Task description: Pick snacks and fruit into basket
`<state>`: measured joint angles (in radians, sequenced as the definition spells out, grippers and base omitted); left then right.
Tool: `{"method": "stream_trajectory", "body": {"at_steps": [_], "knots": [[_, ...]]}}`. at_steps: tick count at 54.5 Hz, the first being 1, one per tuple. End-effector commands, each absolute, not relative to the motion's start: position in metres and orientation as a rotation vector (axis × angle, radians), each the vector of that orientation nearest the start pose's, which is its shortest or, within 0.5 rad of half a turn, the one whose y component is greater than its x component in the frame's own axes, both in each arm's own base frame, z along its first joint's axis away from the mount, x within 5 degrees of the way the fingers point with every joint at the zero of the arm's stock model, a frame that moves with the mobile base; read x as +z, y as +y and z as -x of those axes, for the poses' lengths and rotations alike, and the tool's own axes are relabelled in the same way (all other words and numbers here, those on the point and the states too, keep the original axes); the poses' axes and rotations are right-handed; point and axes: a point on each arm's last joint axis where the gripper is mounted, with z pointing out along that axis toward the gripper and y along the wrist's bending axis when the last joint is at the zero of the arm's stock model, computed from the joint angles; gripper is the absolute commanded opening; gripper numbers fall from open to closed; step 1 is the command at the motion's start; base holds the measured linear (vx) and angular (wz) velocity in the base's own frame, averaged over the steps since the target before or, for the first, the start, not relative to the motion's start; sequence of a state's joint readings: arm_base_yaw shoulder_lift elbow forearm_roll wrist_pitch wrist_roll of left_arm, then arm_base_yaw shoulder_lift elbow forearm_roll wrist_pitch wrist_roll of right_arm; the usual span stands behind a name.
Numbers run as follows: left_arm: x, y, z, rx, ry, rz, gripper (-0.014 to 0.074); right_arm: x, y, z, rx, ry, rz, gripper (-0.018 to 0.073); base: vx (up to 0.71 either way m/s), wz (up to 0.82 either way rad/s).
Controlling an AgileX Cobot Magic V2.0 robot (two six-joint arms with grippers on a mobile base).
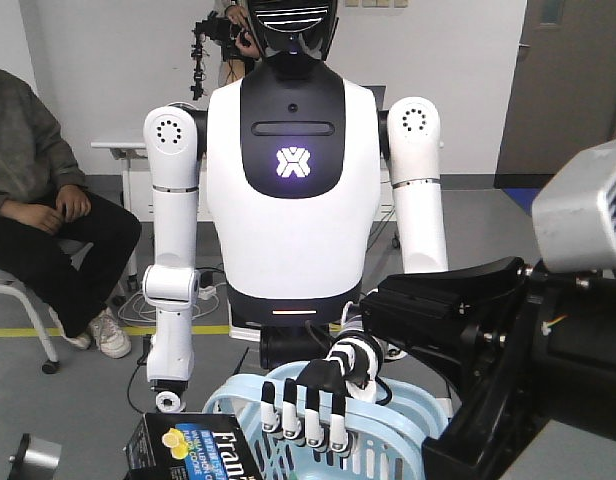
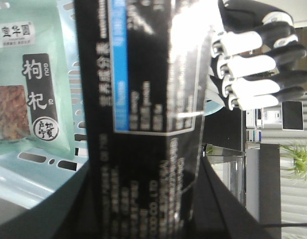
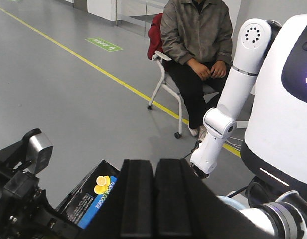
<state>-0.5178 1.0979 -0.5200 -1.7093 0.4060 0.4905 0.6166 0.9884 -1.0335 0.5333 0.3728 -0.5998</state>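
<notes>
The left pincer (image 2: 146, 172) grips the black-and-blue box (image 2: 143, 74) between its two jaws, close by the rim of the basket (image 2: 39, 174), in which the mint-green pouch (image 2: 24, 89) lies. I judge the box light and stiff. Its glossy cardboard is slippery, so a hold near its firm edges is safer than mid-face. The right pincer (image 3: 154, 199) is closed on nothing.

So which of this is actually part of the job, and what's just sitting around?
Job:
- black-and-blue cookie box, held up close to the left wrist camera
- mint-green berry pouch, lying in the basket
- light blue basket

Not the job:
- white humanoid robot; its hand grips the basket rim
- seated person
</notes>
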Motion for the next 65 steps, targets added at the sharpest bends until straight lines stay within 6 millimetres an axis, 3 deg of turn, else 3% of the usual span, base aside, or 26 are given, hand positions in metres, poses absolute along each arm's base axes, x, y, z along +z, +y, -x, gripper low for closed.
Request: {"method": "stream_trajectory", "body": {"at_steps": [1, 21, 38, 65], "knots": [[0.27, -0.142, -0.171, -1.557, 2.211, 0.614, 0.0002, 0.436, 0.13, -0.16, 0.534, 1.536, 0.682, -0.0008, 0.0, 0.0], [0.245, -0.152, -0.181, -1.54, 2.334, 0.664, 0.0002, 0.437, 0.13, -0.16, 0.533, 1.535, 0.681, -0.0008, 0.0, 0.0], [0.244, -0.151, -0.183, -1.428, 2.318, 0.467, 0.0002, 0.436, 0.13, -0.16, 0.535, 1.54, 0.686, -0.0008, 0.0, 0.0], [0.242, -0.148, -0.186, -1.375, 2.31, 0.499, 0.0025, 0.436, 0.13, -0.16, 0.535, 1.54, 0.686, -0.0008, 0.0, 0.0]]}}
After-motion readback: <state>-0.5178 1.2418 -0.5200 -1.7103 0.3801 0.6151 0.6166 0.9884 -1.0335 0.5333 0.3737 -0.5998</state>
